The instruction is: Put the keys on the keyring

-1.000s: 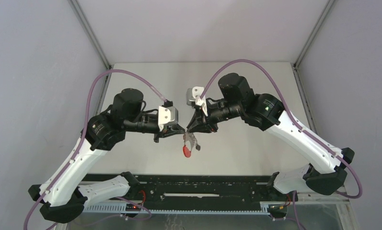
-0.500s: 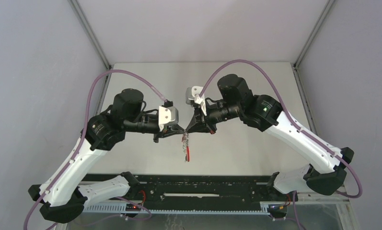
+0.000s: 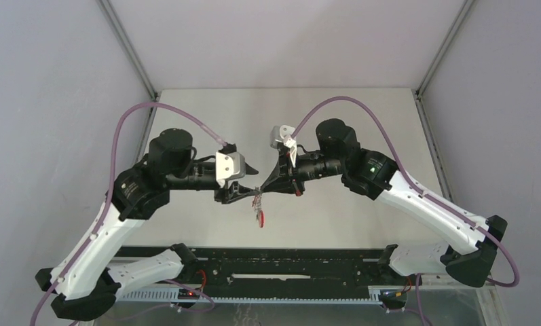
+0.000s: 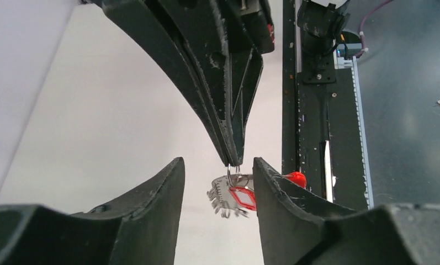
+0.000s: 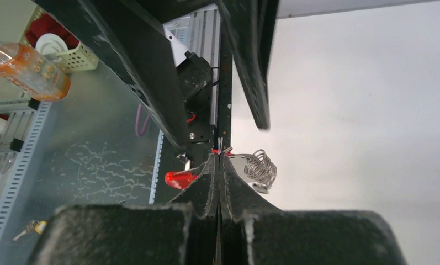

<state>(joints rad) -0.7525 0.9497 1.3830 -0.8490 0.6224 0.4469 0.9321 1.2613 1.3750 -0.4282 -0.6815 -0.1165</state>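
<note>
Centre of the top view: the right gripper (image 3: pixel 261 191), clenched, grasps the keyring (image 3: pixel 259 206), which hangs below its tips. The left gripper (image 4: pixel 217 163), released, flanks the keyring and red key tag (image 4: pixel 243 197).

Orange-filled bottle (image 5: pixel 28 67) just beside a pale yellow basket (image 5: pixel 82 55).

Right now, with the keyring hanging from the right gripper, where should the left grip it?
Probably the silver-grey looped section of the keyring, just below the shut right gripper. It hangs between the fingers of the open left gripper, so close sideways across it.
</note>
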